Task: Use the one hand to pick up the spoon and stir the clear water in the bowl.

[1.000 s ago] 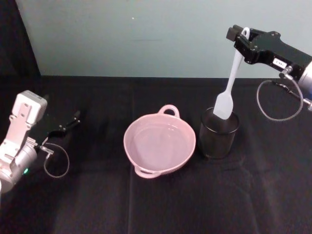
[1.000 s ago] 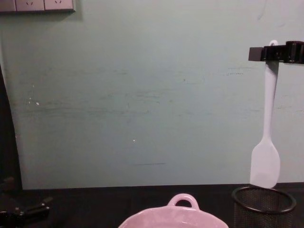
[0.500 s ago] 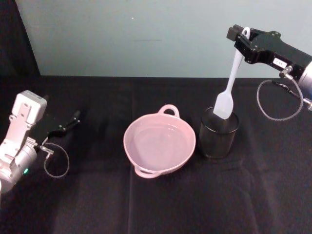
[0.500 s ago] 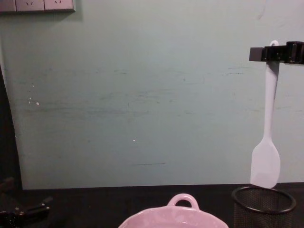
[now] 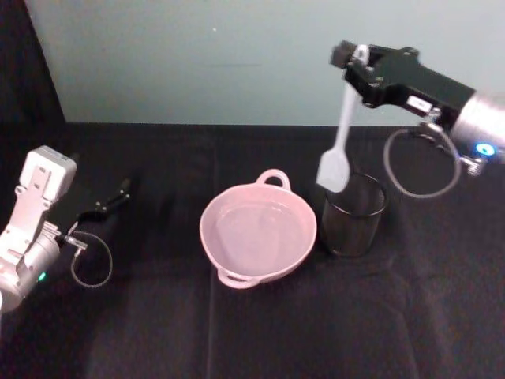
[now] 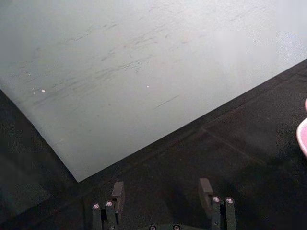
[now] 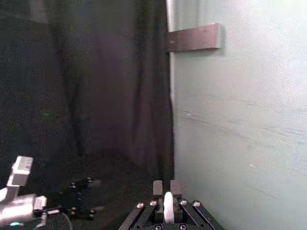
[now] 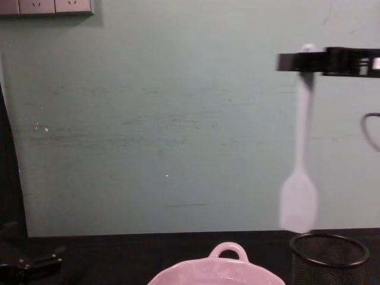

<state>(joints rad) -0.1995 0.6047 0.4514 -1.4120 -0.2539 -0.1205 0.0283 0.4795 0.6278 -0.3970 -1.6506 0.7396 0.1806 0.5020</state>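
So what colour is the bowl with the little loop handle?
The bowl is pale, glossy pink all over. It shows best in the head view.

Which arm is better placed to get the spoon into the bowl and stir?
Right. The right gripper holds the spoon by its handle top, blade hanging by the mesh cup, toward the bowl. The left gripper sits open and empty, far off to the left.
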